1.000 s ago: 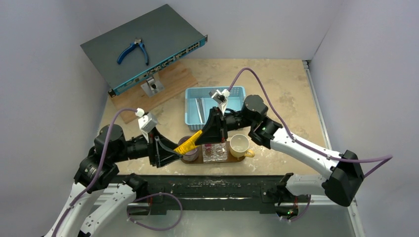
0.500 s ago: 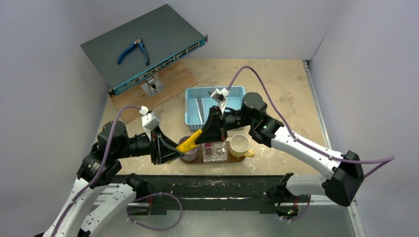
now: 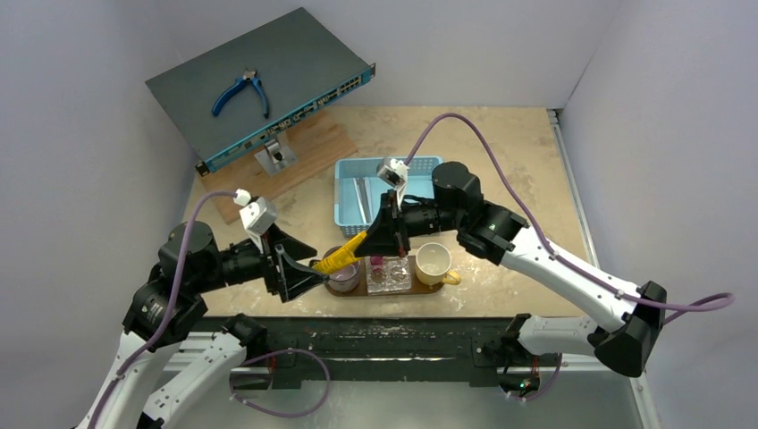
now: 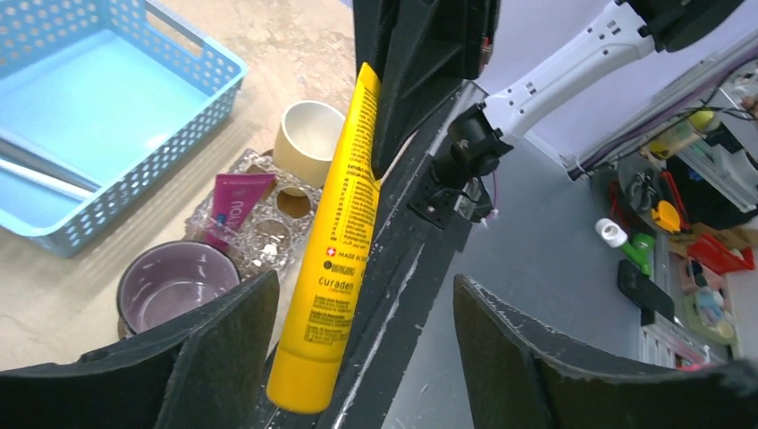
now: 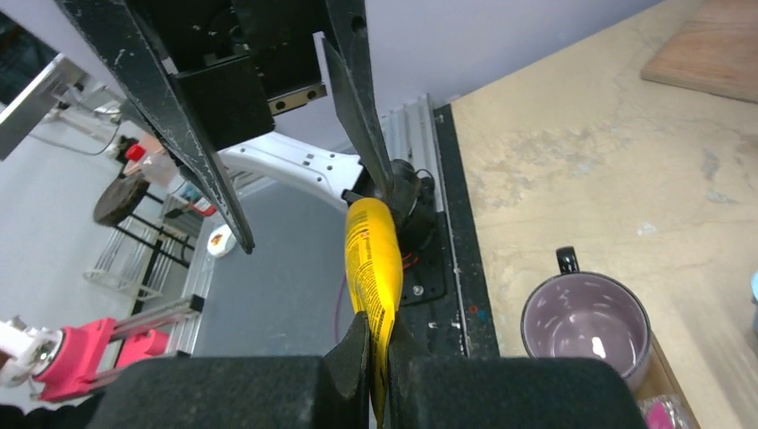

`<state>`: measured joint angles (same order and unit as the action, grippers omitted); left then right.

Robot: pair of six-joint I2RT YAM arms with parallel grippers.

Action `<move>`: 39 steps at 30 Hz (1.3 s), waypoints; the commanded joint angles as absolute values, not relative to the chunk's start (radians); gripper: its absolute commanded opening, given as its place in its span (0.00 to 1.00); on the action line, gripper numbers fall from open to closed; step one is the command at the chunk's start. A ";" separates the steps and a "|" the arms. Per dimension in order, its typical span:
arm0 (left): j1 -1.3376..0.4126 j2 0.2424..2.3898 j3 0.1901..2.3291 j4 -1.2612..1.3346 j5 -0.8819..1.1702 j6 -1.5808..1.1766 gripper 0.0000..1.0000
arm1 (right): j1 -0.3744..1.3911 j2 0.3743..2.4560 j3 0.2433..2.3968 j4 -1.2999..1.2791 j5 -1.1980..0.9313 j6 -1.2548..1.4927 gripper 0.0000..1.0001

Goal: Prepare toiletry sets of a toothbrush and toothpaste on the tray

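The yellow toothpaste point(image 3: 342, 256) point(image 4: 344, 241) point(image 5: 375, 259) is in the air, slanted, above the left end of the tray point(image 3: 407, 290) and the purple mug point(image 3: 344, 273) that stands there. The right gripper point(image 3: 370, 241) point(image 5: 374, 362) has its fingers point(image 5: 350, 357) pressed together on the flat end of this tube. The left gripper point(image 3: 313, 267) point(image 4: 362, 286) is at the other, lower end. Its fingers point(image 4: 223, 344) are wide apart, one on each side of the tube, and they do not touch it. On the tray, just right of the mug, stands a glass holder point(image 3: 390, 277) point(image 4: 268, 237) with the pink toothpaste point(image 3: 377, 264) point(image 4: 234, 201) in it. Right of the holder is a cream cup point(image 3: 433, 262) point(image 4: 308, 138). Farther from the arms, the blue basket point(image 3: 344, 192) point(image 4: 206, 98) is on the table, and the toothbrushes point(image 3: 360, 198) point(image 4: 36, 165) lie inside it. At the far left, blue pliers point(image 3: 240, 91) lie on a dark flat device point(image 3: 295, 63).
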<state>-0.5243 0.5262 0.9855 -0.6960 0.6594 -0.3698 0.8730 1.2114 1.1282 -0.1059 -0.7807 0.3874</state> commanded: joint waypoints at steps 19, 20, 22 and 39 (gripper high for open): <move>-0.526 0.521 1.011 -0.765 0.340 -0.283 0.98 | 0.899 1.150 1.496 -0.884 0.090 0.205 0.00; -0.526 0.523 1.010 -0.764 0.341 -0.281 0.98 | 0.899 1.153 1.502 -0.903 0.118 0.206 0.00; -0.526 0.523 1.007 -0.764 0.337 -0.280 0.98 | 0.900 1.156 1.512 -0.935 0.153 0.207 0.00; -0.526 0.499 0.964 -0.757 0.307 -0.277 0.98 | 0.984 1.280 1.556 -1.070 0.216 0.207 0.00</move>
